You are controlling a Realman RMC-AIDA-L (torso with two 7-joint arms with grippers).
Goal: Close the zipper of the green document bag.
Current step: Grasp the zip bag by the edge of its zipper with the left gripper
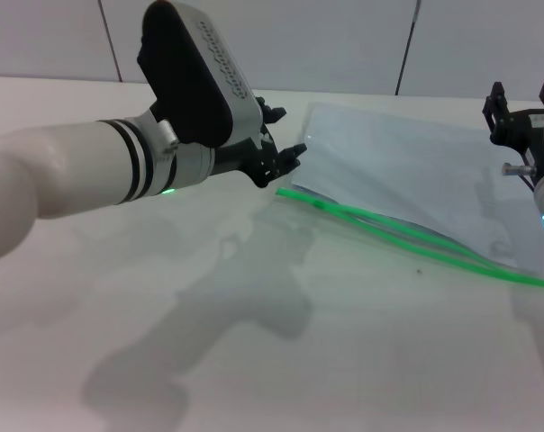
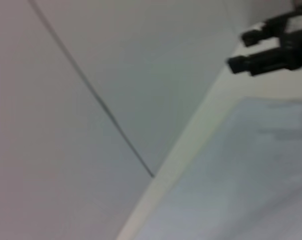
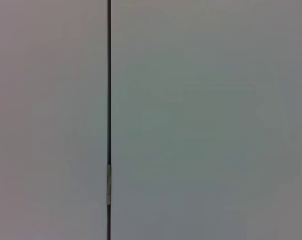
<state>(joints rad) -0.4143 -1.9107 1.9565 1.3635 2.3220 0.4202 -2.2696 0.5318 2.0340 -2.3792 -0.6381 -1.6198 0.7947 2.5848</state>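
Centrally on the white tabletop (image 1: 254, 360) lies the green document bag (image 1: 407, 184), a large flat pouch of translucent pale blue-grey plastic, running from table centre toward 3 o'clock. Its zipper (image 1: 416, 238), a thin bright green plastic strip, lines the near long edge; the two green tracks lie visibly apart along most of the length, meeting near the 9 o'clock end. Slider not made out.

Left gripper (image 1: 283, 155), black, on a white arm with black bands, hangs just above the bag's 9 o'clock corner, near the zipper's end. Fingers parted, grasping nothing.

Right gripper (image 1: 522, 106), black, sits at the bag's far 3 o'clock corner, fingers pointing level toward the back wall and spread, empty; it also appears in the left wrist view (image 2: 271, 47).

Right wrist view shows only a grey wall panel (image 3: 201, 120) with a dark vertical seam.
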